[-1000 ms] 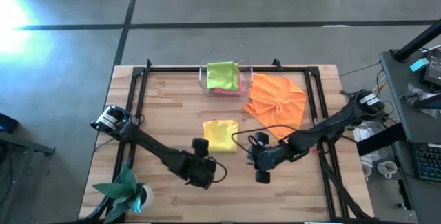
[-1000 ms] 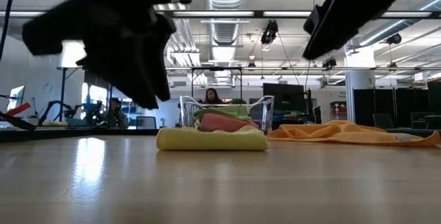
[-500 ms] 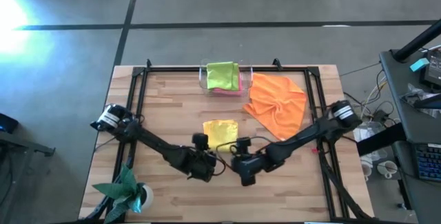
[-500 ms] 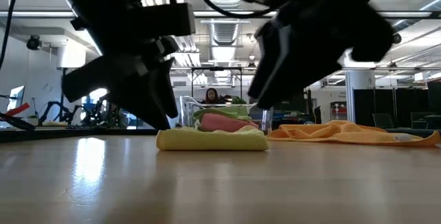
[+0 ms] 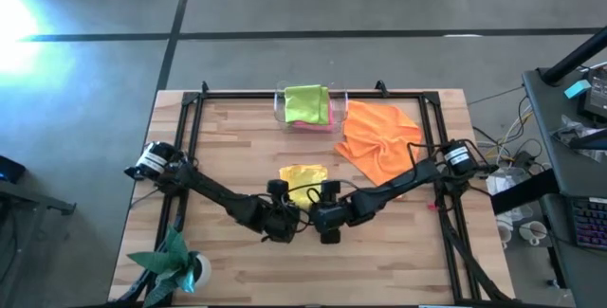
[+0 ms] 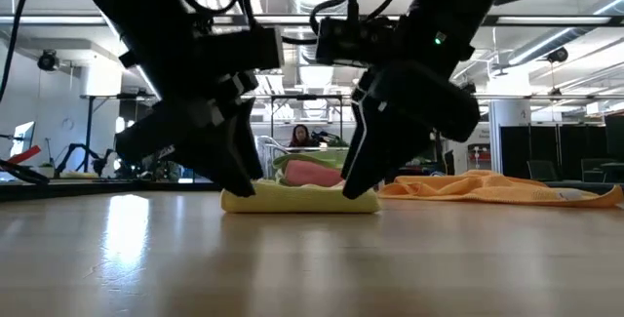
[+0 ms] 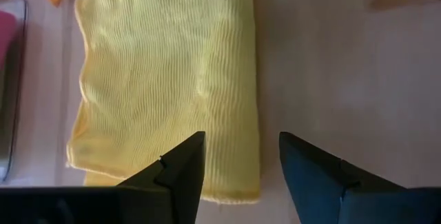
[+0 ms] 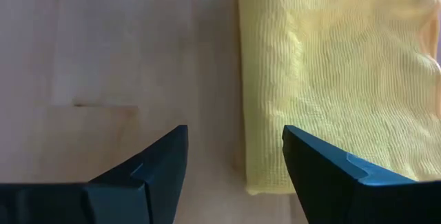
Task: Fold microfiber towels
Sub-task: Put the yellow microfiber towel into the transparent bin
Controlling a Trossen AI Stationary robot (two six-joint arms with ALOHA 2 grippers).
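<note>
The left gripper (image 5: 276, 191) is hovering with its fingers partly open over the near left corner of the folded yellow microfiber towel (image 5: 303, 181), holding nothing, one fingertip above the cloth and the other above the bare wooden table (image 5: 228, 137). The right gripper (image 5: 328, 192) is hanging just beside it, also partly open and empty, straddling the towel's near right edge. Beyond both grippers, the crumpled orange towel (image 5: 381, 140) is lying spread out, and a folded lime green towel (image 5: 305, 103) is sitting on a pink one (image 6: 314, 172) in the clear plastic tray (image 6: 374, 149).
</note>
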